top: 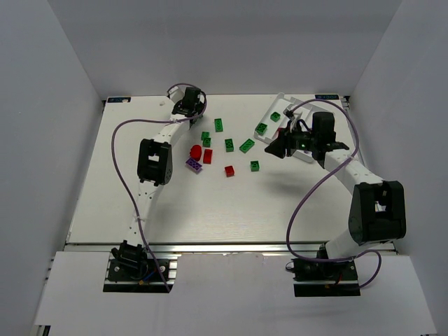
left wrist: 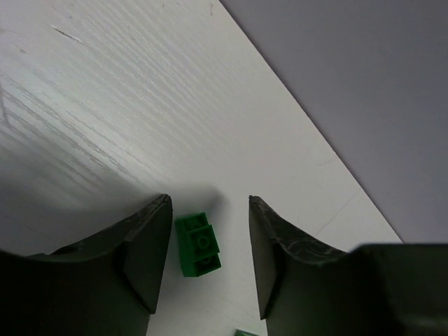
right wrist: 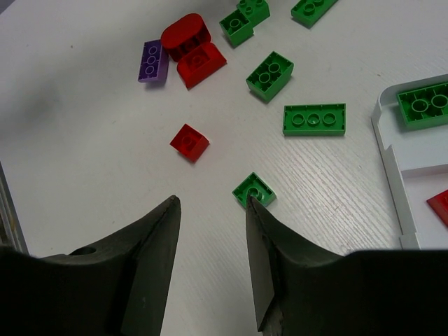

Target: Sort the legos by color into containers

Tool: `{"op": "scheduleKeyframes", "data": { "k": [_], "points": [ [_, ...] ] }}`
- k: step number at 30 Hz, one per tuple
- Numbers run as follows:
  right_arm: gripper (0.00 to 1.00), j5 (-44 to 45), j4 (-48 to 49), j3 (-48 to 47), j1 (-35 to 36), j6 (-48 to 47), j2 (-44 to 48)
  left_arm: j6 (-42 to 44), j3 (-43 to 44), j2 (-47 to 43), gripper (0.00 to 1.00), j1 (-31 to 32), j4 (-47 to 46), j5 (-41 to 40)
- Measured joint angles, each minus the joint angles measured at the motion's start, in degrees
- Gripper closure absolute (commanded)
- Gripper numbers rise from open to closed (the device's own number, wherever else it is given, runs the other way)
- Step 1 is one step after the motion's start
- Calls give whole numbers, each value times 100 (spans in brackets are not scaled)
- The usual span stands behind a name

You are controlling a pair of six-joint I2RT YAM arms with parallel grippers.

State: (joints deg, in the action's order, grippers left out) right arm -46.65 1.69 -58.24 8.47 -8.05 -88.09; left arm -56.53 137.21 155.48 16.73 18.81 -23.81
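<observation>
White table, grey walls. Your left gripper is straddling an off-centre green brick, jaws apart; closing could flick it away. Your right gripper is hovering open, empty.

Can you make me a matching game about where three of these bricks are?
Bricks:
1 purple brick
2 lone green brick
3 wide green brick

Places:
A inside the white tray
B on the table, between the open jaws of the left gripper
C beside the round red brick

Pairs: 1-C, 2-B, 3-A
</observation>
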Motion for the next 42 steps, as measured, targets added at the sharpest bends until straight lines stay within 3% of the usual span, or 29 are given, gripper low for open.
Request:
{"op": "scheduleKeyframes", "data": {
  "k": [20, 31, 42],
  "points": [
    [53, -118, 140, 0, -109, 173, 0, 127, -164, 28, 58, -13, -251, 750],
    [53, -157, 170, -2, -129, 299, -2, 1165, -1005, -470, 52, -13, -535, 1202],
    [53, -197, 197, -2, -129, 363, -2, 2144, -848, -501, 54, 42, -136, 1198]
  ]
}}
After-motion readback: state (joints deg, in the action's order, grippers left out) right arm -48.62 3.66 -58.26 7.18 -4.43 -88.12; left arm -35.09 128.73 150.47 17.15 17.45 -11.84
